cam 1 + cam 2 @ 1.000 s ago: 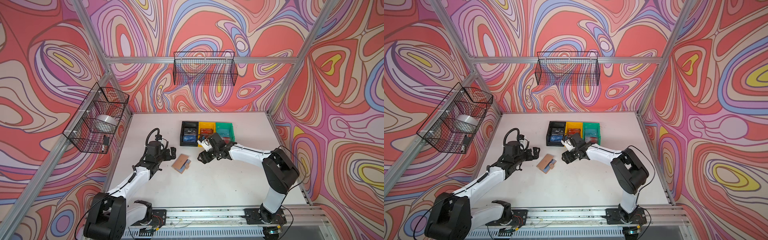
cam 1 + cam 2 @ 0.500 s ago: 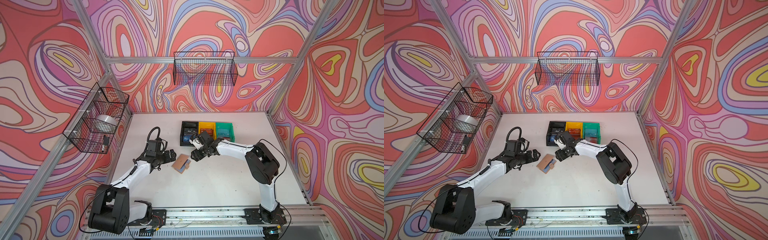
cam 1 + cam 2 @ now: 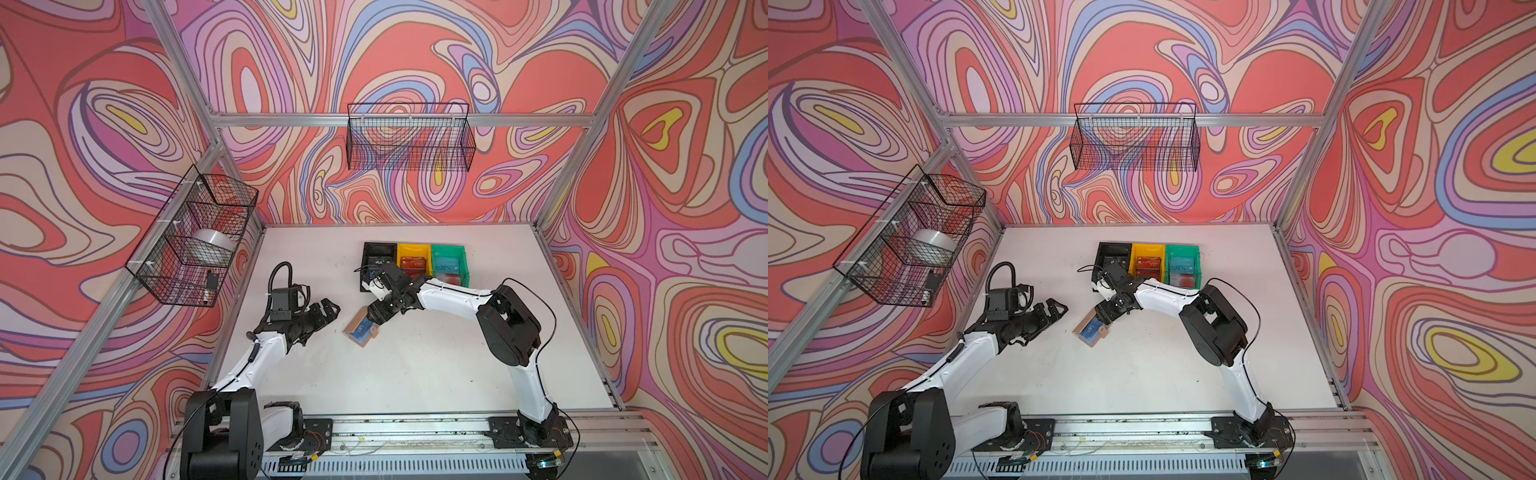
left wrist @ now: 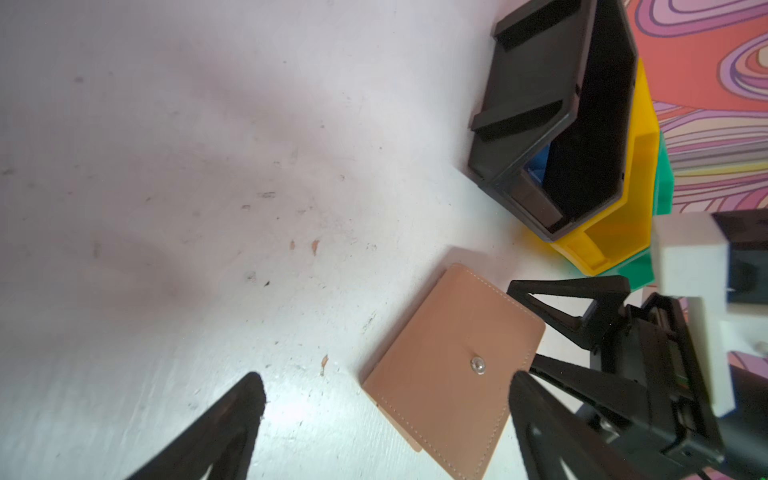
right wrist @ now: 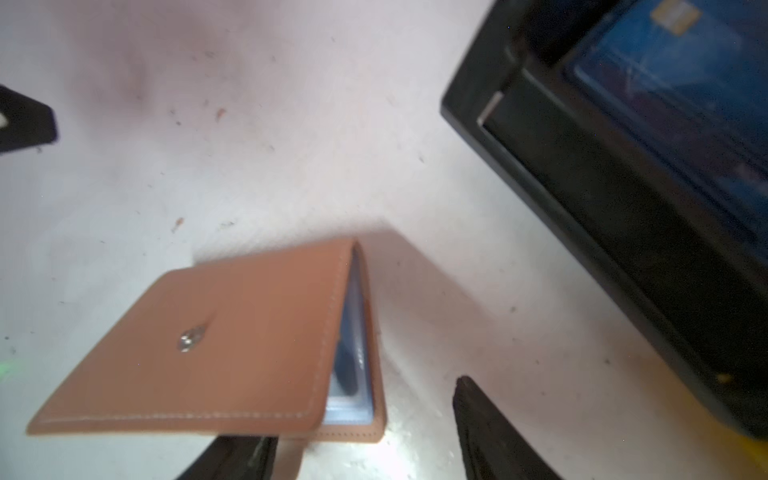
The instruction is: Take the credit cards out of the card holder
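Note:
The tan card holder (image 3: 353, 323) (image 3: 1082, 324) lies mid-table, its cover partly raised over bluish sleeves (image 5: 353, 353). A blue credit card marked "VIP" (image 3: 360, 331) shows inside it. My right gripper (image 3: 376, 313) (image 5: 361, 440) stands open at the holder's near corner, one finger (image 5: 490, 428) beside it, the other partly hidden under the cover. My left gripper (image 3: 330, 309) (image 4: 386, 436) is open just left of the holder (image 4: 453, 365), not touching it. More cards lie in the bins: blue (image 5: 673, 83), red (image 3: 412, 263), pale (image 3: 446, 266).
Black (image 3: 365, 253), yellow (image 3: 411, 248) and green (image 3: 449, 249) bins stand in a row just behind the holder, close to the right gripper. Wire baskets hang on the left wall (image 3: 195, 237) and the back wall (image 3: 409, 137).
My right gripper has swung left from in front of the bins to the holder's edge. The left gripper has edged slightly away from the holder. The holder has stayed in place.

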You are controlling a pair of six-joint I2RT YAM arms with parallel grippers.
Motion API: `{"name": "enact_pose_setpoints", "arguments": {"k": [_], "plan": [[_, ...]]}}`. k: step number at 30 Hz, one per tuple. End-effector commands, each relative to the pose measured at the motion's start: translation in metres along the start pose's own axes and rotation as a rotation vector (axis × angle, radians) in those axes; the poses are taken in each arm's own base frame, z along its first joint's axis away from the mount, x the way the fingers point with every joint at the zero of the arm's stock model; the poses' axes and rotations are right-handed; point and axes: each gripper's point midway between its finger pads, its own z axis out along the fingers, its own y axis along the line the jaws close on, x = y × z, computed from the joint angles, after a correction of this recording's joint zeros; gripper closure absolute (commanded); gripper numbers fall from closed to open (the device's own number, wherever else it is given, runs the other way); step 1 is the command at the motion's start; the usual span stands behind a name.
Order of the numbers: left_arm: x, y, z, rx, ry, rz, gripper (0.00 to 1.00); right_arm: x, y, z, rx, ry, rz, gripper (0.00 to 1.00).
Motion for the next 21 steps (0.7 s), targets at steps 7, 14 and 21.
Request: {"name": "enact_pose_setpoints", "arguments": {"k": [7,14,21], "plan": [[-0.002,-0.012,-0.028,0.039,-0.038,-0.038,0.08,-0.023,0.05,0.023,-0.175,-0.02,-0.031,0.32],[0.001,-0.011,-0.028,0.054,-0.034,-0.055,0.11,-0.037,0.057,0.037,-0.232,-0.05,-0.011,0.38],[-0.002,-0.016,-0.017,0.101,-0.007,-0.082,0.27,-0.038,0.065,0.045,-0.296,-0.067,0.016,0.48]]}}
